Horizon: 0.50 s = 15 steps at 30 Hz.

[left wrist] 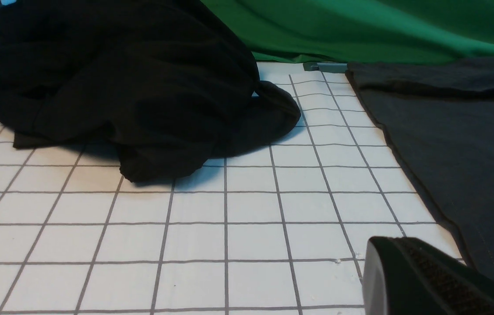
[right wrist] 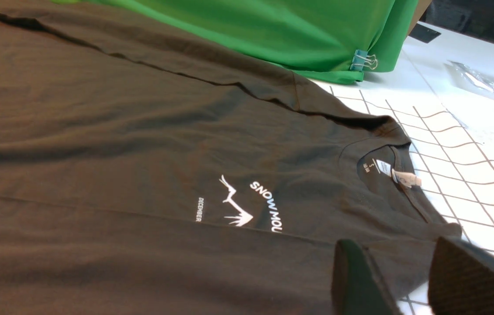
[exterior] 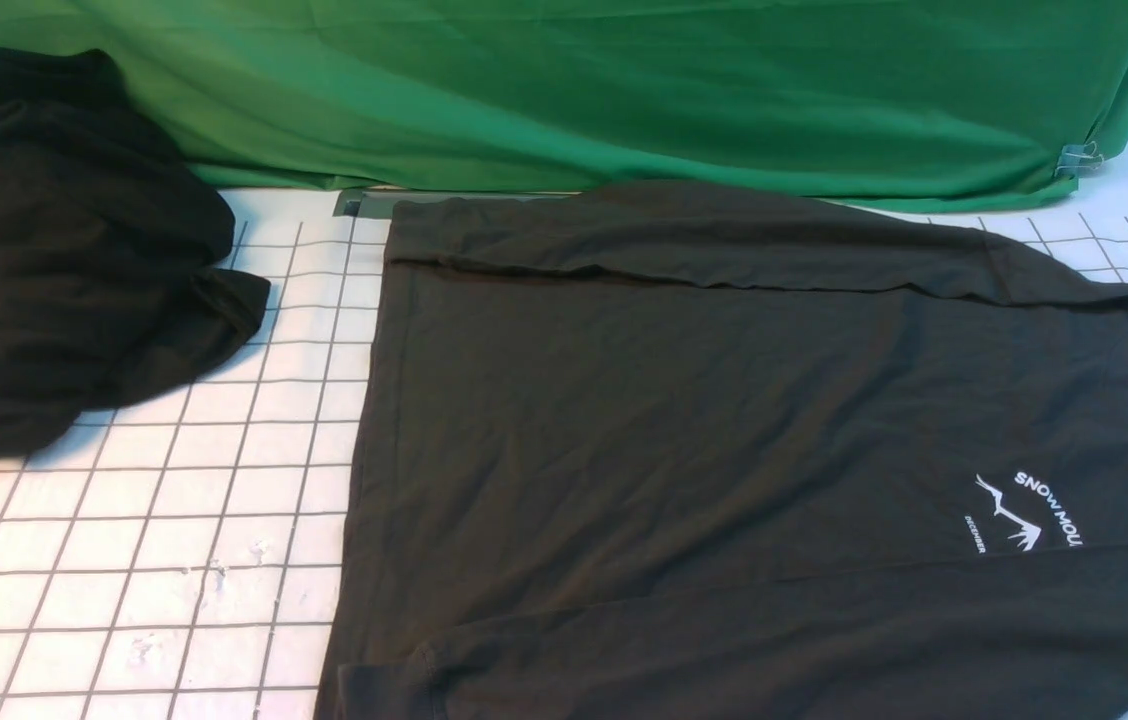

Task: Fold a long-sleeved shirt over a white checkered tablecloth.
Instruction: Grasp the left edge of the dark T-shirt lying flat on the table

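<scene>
Where it lies flat on the white checkered tablecloth, long-sleeved shirt: long axis crosswise, collar just beyond the right end effector (jaws parted, empty, at the shoulder edge), hem toward the left end effector, closed.

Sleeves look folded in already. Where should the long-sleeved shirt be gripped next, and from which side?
Probably the near shoulder edge beside the collar, approached from the robot's right, low over the white checkered tablecloth. The long-sleeved shirt lies flat, collar rightward, and that edge ends free on the cloth by the open right gripper; its flat middle offers nothing to pinch.
</scene>
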Motion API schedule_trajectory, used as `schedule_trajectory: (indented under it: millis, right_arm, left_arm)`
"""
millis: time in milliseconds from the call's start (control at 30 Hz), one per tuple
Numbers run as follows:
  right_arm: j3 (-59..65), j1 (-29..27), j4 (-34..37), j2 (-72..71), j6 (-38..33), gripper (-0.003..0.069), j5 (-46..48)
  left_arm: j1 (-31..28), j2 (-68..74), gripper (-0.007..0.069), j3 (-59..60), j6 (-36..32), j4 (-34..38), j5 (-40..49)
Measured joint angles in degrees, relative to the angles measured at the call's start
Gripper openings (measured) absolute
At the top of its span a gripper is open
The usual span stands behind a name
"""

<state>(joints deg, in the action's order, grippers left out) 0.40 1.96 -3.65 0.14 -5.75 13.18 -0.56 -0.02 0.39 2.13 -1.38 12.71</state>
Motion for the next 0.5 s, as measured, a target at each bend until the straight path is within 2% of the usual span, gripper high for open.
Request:
schedule_trajectory:
  millis: [500]
  right_arm:
    - [0.00, 0.00, 0.00, 0.00, 0.00, 0.0242, -1.97]
  left_arm:
    - [0.00, 0.00, 0.0003, 0.00, 0.17, 0.31, -0.43]
